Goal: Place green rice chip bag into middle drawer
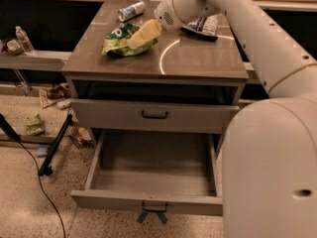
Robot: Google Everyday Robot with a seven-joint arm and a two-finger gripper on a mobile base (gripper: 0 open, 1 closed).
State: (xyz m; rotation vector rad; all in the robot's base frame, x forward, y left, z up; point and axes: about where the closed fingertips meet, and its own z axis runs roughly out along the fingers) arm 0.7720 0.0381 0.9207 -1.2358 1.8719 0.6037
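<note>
The green rice chip bag (119, 39) lies crumpled on the left part of the cabinet top. My gripper (141, 35), cream coloured, reaches in from the upper right. It lies over the right side of the bag but does not touch it yet. The bag rests on the top. The middle drawer (148, 201) is pulled fully out below, wide and shallow. Its inside is bare, and two bluish strips (152, 216) dangle from its dark handle.
A dark blue-and-white snack bag (202, 26) and a can (131, 11) lie at the back of the top. A shut drawer front (153, 115) sits above the open one. Floor litter (34, 125), a black cable (42, 192) and a stand leg lie at the left. My arm fills the right side.
</note>
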